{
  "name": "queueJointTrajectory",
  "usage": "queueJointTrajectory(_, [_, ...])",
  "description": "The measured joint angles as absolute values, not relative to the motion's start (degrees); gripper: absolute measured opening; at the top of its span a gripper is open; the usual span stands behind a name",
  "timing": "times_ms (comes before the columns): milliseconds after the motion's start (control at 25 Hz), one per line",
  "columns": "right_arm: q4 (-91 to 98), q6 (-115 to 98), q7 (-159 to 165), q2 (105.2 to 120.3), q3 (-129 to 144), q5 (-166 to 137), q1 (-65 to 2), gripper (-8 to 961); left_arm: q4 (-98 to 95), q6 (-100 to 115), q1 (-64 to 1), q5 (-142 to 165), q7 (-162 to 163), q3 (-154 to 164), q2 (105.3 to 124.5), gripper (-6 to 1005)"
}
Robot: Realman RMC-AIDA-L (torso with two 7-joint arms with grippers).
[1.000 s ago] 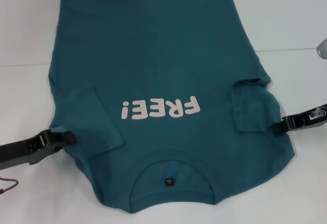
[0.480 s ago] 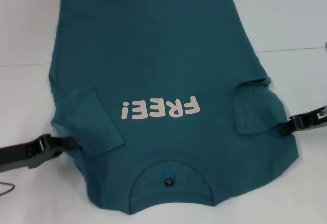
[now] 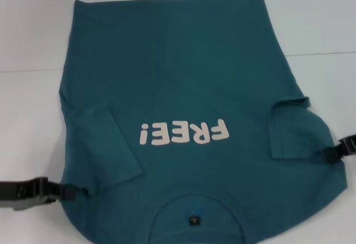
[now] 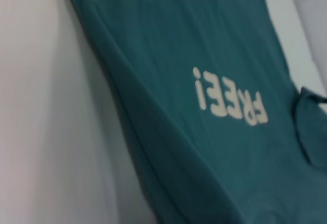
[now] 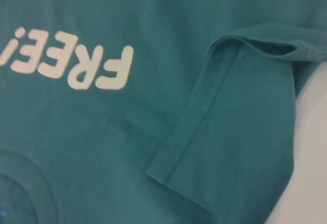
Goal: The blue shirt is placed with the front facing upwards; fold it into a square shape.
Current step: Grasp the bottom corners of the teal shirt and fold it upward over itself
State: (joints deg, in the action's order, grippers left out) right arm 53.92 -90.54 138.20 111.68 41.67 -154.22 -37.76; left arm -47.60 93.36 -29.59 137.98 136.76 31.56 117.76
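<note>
Lying face up on the white table (image 3: 311, 27), the blue shirt (image 3: 183, 77) stretches lengthwise away from both grippers, its collar (image 3: 194, 213) nearest the robot and its hem at the far end. The left gripper (image 3: 71, 191) sits low at the shirt's left edge, just below the folded-in left sleeve (image 3: 105, 144), and looks pinched shut on the fabric there. The right gripper (image 3: 334, 154) touches the opposite edge beside the right sleeve (image 3: 292, 130), also seeming to clamp the cloth, though its fingers are partly cut off in the head view. So the shirt's body lies between the two grippers, each holding a side near the shoulders, and neither arm is clearly nearer than the other.

I judge the next move turns on this long axis: dragging the shirt toward the robot, shoulder end first.

The cloth is soft matte cotton knit, dark teal, with gentle ripples along the left edge. Pale, smooth lettering (image 3: 186, 133) reading "FREE!" sits across the chest. Both sleeves are already turned inward, the right one showing a stitched, rolled hem in the right wrist view.
</note>
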Motion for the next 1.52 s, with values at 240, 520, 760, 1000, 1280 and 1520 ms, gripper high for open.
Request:
queueJointTrajectory(240, [54.30, -94.62, 138.06, 111.84, 41.78, -157.60, -37.61, 41, -51.17, 98.68, -28.27, 142.19, 137.82, 32.35, 118.38, 48])
queueJointTrajectory(520, [57.79, -100.18, 136.69, 112.39, 42.00, -158.63, -35.88, 41, -55.62, 104.78, -25.11, 143.77, 138.04, 32.45, 119.50, 48])
queueJointTrajectory(760, [58.61, -104.69, 134.35, 112.30, 42.09, -159.18, -34.44, 41, -56.71, 109.48, -23.78, 147.52, 137.44, 32.62, 119.98, 48])
queueJointTrajectory(1000, [58.64, -108.17, 131.98, 112.79, 42.05, -163.37, -32.93, 41, -57.25, 113.25, -22.09, 148.61, 136.00, 32.95, 120.19, 48])
queueJointTrajectory(1280, [58.68, -108.02, 130.37, 112.98, 41.21, -162.77, -32.06, 41, -57.75, 115.38, -21.75, 149.13, 134.74, 33.09, 120.28, 49])
queueJointTrajectory(1520, [58.56, -105.97, 130.53, 111.86, 37.44, -154.22, -34.19, 41, -55.28, 115.71, -25.76, 142.16, 134.41, 32.59, 119.26, 49])
